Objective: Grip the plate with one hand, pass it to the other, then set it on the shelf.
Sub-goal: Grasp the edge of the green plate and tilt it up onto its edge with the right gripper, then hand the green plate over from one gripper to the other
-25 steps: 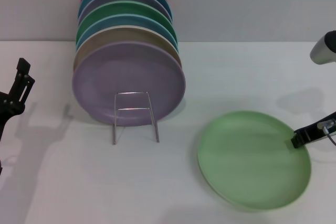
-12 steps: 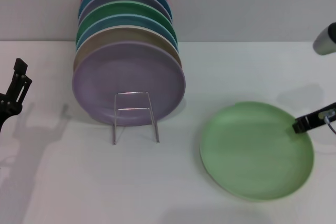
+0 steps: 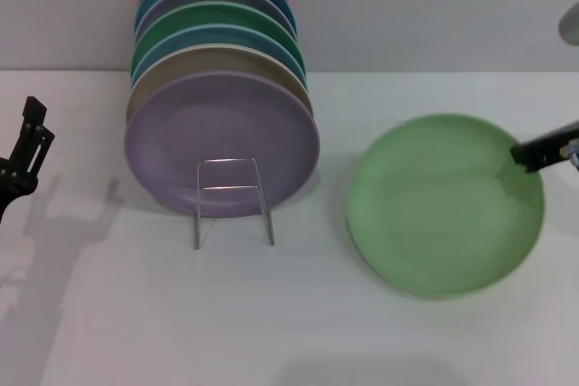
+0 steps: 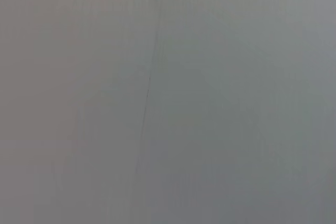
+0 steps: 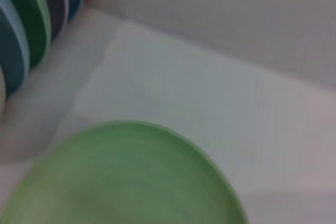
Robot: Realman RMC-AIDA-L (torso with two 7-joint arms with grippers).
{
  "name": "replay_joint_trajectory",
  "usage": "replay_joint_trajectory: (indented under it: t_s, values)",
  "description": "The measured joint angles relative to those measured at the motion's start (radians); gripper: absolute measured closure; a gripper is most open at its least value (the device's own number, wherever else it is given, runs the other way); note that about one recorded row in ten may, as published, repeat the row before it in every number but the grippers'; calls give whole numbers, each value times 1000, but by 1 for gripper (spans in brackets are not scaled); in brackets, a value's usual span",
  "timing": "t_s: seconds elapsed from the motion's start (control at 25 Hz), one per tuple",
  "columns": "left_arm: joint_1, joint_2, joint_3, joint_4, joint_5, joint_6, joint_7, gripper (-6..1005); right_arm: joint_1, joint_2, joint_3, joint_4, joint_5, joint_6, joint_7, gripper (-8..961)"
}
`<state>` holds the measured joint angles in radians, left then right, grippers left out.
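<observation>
Plate (image 3: 443, 205) is up off the table (image 3: 298, 314) right now, tilted so its face looks toward the head camera, hanging over the right side of the table, nearer the back edge than the front. The right gripper (image 3: 543, 153) has it pinched by the rim on the plate's right edge, jaws clamped on it. So I'd call this the first step done and the handover just getting started.

The left gripper (image 3: 27, 146) sits way over by the table's left edge, well apart from the plate. It's wide open, and its wrist view is just blank grey.

The shelf (image 3: 232, 201) stands left of centre, already packed with a lilac plate (image 3: 222, 137) in front and a row of others behind.

Next up, I reckon both arms need to meet in the middle, with the left one grabbing a free bit of rim before the right lets go.
</observation>
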<state>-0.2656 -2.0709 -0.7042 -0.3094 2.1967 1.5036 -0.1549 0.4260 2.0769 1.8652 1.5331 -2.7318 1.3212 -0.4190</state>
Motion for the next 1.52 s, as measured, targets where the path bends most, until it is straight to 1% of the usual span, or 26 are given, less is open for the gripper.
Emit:
replay_joint_trajectory:
  t_s: [0.16,0.28,0.32,0.36,0.4,0.44,0.48,0.52,0.6,0.68,0.72,0.76,0.88,0.92,0.96,1.0,1.04,1.08,1.12,1.16,1.24,1.28,1.32,1.36,1.48,1.52]
  values:
    - [0,0,0,-1,0,2,0,151,-35,0,-50,74,-10,-48,0,934]
    - [-2,0,0,2,0,5,0,151,-52,0,-78,98,-32,-81,0,933]
    - [-2,0,0,3,-1,5,0,151,-68,0,-109,113,-59,-115,0,933]
    - [-2,0,0,3,-1,5,0,151,-68,0,-109,113,-59,-115,0,933]
    - [-3,0,0,4,-2,6,0,151,-88,1,-140,127,-88,-161,0,933]
    - [-3,0,0,5,-2,6,0,151,-88,1,-140,127,-88,-161,0,932]
    - [-3,0,0,6,-3,6,0,151,-100,1,-153,134,-99,-189,1,932]
    - [-3,0,0,7,-4,6,0,151,-122,1,-177,149,-116,-244,4,932]
    - [-3,0,0,7,-5,6,0,151,-130,1,-184,155,-123,-266,5,932]
    - [-3,0,0,8,-6,6,0,151,-146,2,-201,161,-140,-317,8,932]
    - [-3,0,0,9,-7,6,0,151,-159,4,-219,164,-159,-366,9,931]
    - [-3,0,0,9,-7,6,0,151,-159,4,-219,164,-159,-366,9,931]
    - [-5,1,-1,9,-7,6,0,151,-178,5,-244,165,-181,-436,12,931]
    - [-6,1,-1,9,-7,6,0,151,-193,6,-255,164,-185,-488,12,932]
    - [-6,1,-1,9,-7,6,0,151,-193,6,-255,164,-185,-488,12,933]
    - [-6,1,-1,9,-7,6,0,151,-209,6,-263,159,-186,-544,11,933]
    - [-7,2,-1,9,-7,6,0,151,-209,6,-263,159,-186,-544,11,934]
    - [-8,2,-1,9,-7,6,0,151,-220,7,-269,153,-186,-582,9,935]
    - [-9,2,-1,9,-8,5,0,151,-243,8,-283,137,-187,-668,6,935]
    - [-9,2,-1,9,-8,5,0,151,-243,8,-283,137,-187,-668,6,935]
    - [-10,2,-1,9,-8,5,0,151,-264,8,-297,112,-187,-755,5,935]
    - [-10,2,-1,9,-8,5,0,151,-275,9,-304,94,-187,-807,4,935]
    - [-11,2,-1,9,-8,4,0,151,-292,10,-318,51,-187,-906,3,934]
    - [-11,2,-1,9,-8,4,0,151,-292,10,-318,51,-187,-906,3,934]
    - [-13,2,-1,9,-7,3,0,151,-307,11,-340,-27,-187,-1041,3,934]
    - [-13,2,-1,9,-7,2,0,151,-314,11,-354,-92,-183,-1156,8,934]
